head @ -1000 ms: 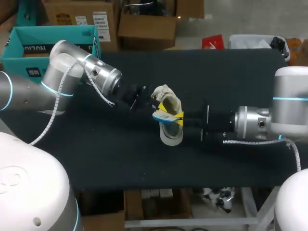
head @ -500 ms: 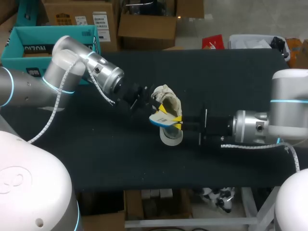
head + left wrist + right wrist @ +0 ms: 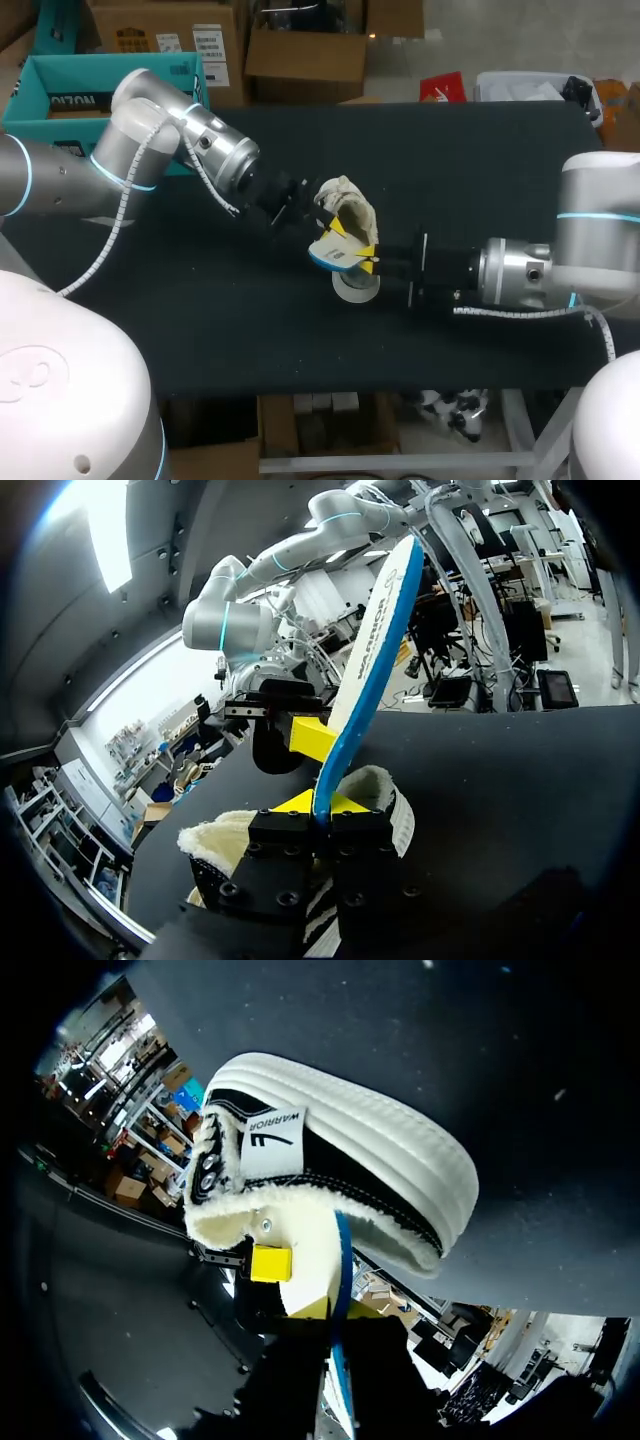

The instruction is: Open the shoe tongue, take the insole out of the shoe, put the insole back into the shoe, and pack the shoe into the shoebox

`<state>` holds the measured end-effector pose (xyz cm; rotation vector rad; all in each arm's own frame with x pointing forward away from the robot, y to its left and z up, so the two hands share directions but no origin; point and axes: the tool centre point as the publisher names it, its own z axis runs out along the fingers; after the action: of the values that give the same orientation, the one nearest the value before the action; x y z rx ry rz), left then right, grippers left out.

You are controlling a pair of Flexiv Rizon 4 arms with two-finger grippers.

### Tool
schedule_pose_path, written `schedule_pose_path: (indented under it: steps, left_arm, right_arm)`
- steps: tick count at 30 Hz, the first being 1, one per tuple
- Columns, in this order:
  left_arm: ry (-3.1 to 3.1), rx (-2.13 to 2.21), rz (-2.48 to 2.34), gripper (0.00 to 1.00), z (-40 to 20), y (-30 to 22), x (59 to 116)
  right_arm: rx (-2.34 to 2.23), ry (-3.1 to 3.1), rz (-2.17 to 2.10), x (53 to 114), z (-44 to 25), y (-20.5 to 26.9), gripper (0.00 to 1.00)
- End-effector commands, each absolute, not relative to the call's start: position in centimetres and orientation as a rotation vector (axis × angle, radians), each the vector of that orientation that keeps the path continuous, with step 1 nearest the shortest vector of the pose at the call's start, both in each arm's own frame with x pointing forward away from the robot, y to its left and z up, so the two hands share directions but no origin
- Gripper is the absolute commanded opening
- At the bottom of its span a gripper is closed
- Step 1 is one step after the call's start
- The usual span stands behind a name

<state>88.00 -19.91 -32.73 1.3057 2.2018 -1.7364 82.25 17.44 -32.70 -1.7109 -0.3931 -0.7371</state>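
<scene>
Currently shoe [image 3: 352, 212] sits mid-table [image 3: 480, 160]: black upper, white ribbed sole, cream fleece lining. Insole [image 3: 375, 650], white with blue edge, stands edge-on at the shoe opening. Left gripper [image 3: 322, 805] pinches it; right gripper [image 3: 338, 1310] pinches it too.

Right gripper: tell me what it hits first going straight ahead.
Likely the shoe: its fleecy opening lies directly ahead of the right gripper, which grips the insole. Depth is unclear.
</scene>
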Motion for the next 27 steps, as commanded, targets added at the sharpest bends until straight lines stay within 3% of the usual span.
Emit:
schedule_pose_path:
  steps: [1,19,21,23,25,27]
  left_arm:
    - [2.206,1.313,-1.748,0.00,-33.2,-20.5,88.6]
    - [2.253,1.301,-1.738,0.00,-34.0,-20.8,89.6]
    - [2.247,1.314,-1.733,0.29,-33.8,-20.7,89.3]
    - [2.239,1.328,-1.720,0.44,-33.5,-20.6,88.9]
    - [2.227,1.340,-1.714,0.48,-33.1,-20.6,88.4]
    - [2.213,1.350,-1.707,0.43,-32.7,-20.6,88.0]
  right_arm:
    - [-1.689,-0.396,-0.729,83.2,-33.9,17.2,0.00]
    - [-1.681,-0.368,-0.743,85.1,-35.2,15.7,0.00]
    - [-1.682,-0.365,-0.749,85.0,-35.0,15.4,0.00]
    - [-1.685,-0.362,-0.754,85.0,-34.8,15.3,0.00]
    - [-1.691,-0.356,-0.757,85.0,-34.7,15.1,0.00]
    - [-1.693,-0.354,-0.759,85.0,-34.7,14.9,0.00]
